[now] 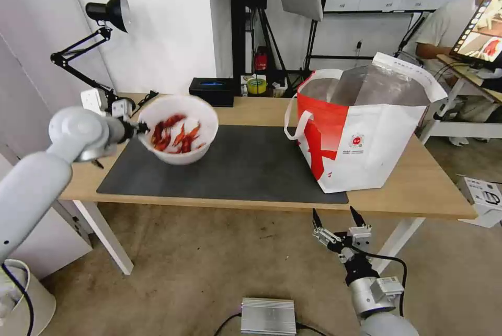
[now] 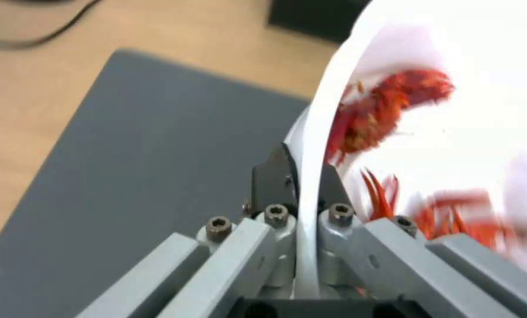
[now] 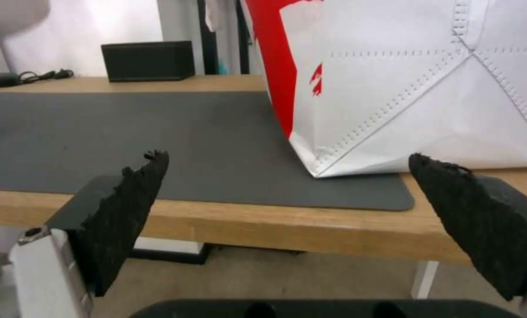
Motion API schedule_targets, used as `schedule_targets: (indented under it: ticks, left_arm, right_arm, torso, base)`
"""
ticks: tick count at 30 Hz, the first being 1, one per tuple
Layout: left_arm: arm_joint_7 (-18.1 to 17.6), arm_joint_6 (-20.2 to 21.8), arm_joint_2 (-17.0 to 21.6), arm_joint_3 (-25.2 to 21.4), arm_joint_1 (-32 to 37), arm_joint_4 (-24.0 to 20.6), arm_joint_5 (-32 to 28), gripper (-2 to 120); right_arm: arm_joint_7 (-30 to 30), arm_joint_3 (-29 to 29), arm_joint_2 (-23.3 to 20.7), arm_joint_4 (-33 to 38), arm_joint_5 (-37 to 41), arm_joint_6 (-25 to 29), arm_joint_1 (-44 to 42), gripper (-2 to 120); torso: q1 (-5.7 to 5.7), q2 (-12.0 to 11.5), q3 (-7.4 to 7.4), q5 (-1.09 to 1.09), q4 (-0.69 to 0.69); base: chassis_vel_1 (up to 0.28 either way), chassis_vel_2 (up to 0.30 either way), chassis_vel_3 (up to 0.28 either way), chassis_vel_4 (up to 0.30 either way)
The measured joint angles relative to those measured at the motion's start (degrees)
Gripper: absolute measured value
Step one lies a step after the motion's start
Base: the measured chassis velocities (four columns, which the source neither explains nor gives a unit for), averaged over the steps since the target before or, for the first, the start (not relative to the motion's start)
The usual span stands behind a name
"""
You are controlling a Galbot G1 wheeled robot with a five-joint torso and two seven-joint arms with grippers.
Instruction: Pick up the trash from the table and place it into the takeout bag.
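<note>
A white round bowl of red shells (image 1: 179,129), one piece of the trash, hangs tilted above the left part of the dark grey mat (image 1: 246,169) on the table (image 1: 418,189). My left gripper (image 1: 140,128) is shut on the bowl's rim (image 2: 312,168), one finger inside and one outside. The red-and-white takeout bag (image 1: 361,132) stands open on the table's right side, its foil lining showing. My right gripper (image 1: 337,217) hangs open below the table's front edge, in front of the bag (image 3: 404,84), with nothing between its fingertips.
A black box (image 1: 212,91) and a roll of tape (image 1: 257,85) sit at the table's back edge. A black desk lamp (image 1: 107,14) stands at the back left. A metal box (image 1: 268,316) lies on the floor. A person sits at a desk, back right.
</note>
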Motion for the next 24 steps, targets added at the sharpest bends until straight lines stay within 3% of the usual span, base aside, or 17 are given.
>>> schedule_targets:
  ticks: [11,13,16,24]
  left_arm:
    - [-2.9,-1.0,-5.7,9.9,-14.4,2.9,-4.7,0]
    - [-3.3,-1.1,-7.8,11.4,-17.4,4.1,-5.3,0]
    - [-4.6,-1.2,-13.8,14.9,-24.4,7.9,-6.7,0]
    - [-5.8,-1.9,-21.9,17.9,-30.7,13.5,-7.9,0]
  right_arm:
    - [0.0,0.0,0.0,0.0,0.0,0.0,0.0,100]
    - [0.0,0.0,0.0,0.0,0.0,0.0,0.0,100]
    - [0.0,0.0,0.0,0.0,0.0,0.0,0.0,100]
    - [0.0,0.0,0.0,0.0,0.0,0.0,0.0,100]
  torso:
    - [0.0,0.0,0.0,0.0,0.01]
    - [0.0,0.0,0.0,-0.01,0.0]
    - [0.0,0.0,0.0,0.0,0.0]
    - [0.0,0.0,0.0,0.0,-0.01]
  base:
    - [0.0,0.0,0.0,0.0]
    - [0.0,0.0,0.0,0.0]
    - [0.0,0.0,0.0,0.0]
    - [0.0,0.0,0.0,0.0]
